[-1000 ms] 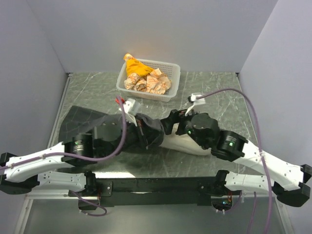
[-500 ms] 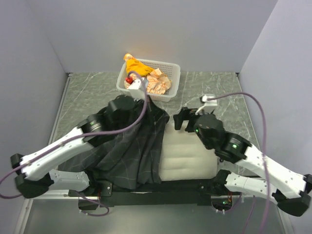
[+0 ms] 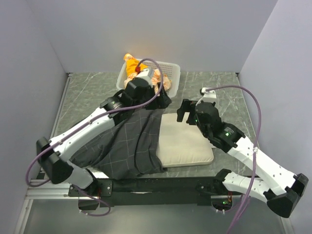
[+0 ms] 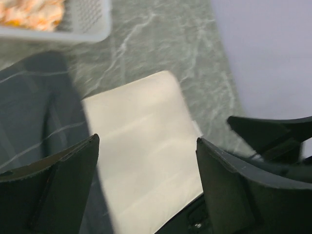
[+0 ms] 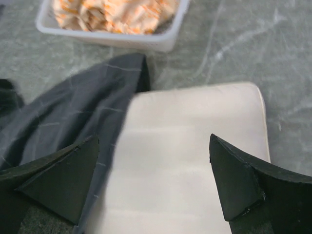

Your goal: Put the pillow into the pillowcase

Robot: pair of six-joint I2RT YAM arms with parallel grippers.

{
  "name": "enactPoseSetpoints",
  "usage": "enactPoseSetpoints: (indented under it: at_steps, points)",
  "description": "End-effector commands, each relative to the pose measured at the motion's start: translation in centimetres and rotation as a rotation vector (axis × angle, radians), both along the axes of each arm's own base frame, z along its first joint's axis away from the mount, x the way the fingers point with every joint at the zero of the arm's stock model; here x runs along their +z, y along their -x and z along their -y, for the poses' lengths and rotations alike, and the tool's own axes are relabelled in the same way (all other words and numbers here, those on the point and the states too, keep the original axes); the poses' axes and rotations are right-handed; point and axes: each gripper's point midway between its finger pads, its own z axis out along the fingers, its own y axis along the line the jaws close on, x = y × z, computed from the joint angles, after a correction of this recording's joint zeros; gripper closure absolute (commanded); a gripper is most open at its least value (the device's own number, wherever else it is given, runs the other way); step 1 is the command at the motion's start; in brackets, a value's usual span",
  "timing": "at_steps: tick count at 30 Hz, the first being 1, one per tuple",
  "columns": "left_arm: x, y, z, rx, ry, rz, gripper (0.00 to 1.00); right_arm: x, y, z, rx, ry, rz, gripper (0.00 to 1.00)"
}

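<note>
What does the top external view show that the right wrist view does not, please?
Only the top external view shows both arms, the left arm reaching toward the basket. It also shows the pillowcase spread down to the near edge of the table, and the orange cloth in the basket's far corner. Only the right wrist view shows the right gripper close up, jaws wide open and empty above the pillow. Both show the pillowcase covering one side of the pillow, the rest bare, with the basket beyond.

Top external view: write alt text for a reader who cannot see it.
A cream pillow lies on a marbled table, its left part under a dark checked pillowcase. Both robot arms reach over them; a white basket sits behind.
</note>
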Motion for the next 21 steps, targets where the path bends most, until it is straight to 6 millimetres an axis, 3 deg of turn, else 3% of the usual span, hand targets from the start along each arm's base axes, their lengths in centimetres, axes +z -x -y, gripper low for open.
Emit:
enactPoseSetpoints:
  at_steps: [1, 2, 3, 4, 9, 11, 15, 17, 18, 21]
  points:
    - [-3.8, 2.1, -5.0, 0.159, -0.134, -0.01, 0.14, -3.7, 1.5, 2.2, -0.05, -0.021, -0.069, 0.0]
    - [-5.1, 2.8, -5.4, 0.175, -0.168, -0.015, 0.14, -4.6, 1.6, 2.7, -0.064, -0.026, -0.078, 0.0]
    - [-6.4, 4.4, -4.7, 0.147, -0.2, -0.015, 0.13, -6.7, 1.9, 3.3, -0.073, -0.016, -0.108, 0.0]
    - [-9.1, 5.4, -5.4, 0.16, -0.266, -0.048, 0.12, -7.1, 1.9, 3.7, -0.08, -0.033, -0.108, 0.0]
    - [-15.6, 9.2, -5.1, 0.149, -0.44, -0.07, 0.13, -11.2, 0.8, 6.9, -0.15, -0.073, -0.178, 0.0]
    - [-16.6, 10.1, -4.4, 0.122, -0.476, -0.062, 0.13, -12.9, 0.2, 8.5, -0.197, -0.079, -0.204, 0.0]
    - [-18.6, 10.5, -3.0, 0.093, -0.555, -0.065, 0.19, -16.5, -0.2, 9.8, -0.229, -0.107, -0.293, 0.0]
    - [-18.9, 10.3, -2.5, 0.08, -0.558, -0.061, 0.4, -17.1, -0.3, 9.4, -0.214, -0.135, -0.307, 0.0]
    - [-18.8, 10.2, -2.0, 0.063, -0.561, -0.056, 0.61, -17.3, -0.3, 9.0, -0.207, -0.156, -0.319, 0.0]
    - [-17.1, 9.7, -0.4, 0.027, -0.544, -0.016, 0.84, -17.3, -0.2, 7.7, -0.162, -0.215, -0.32, 0.0]
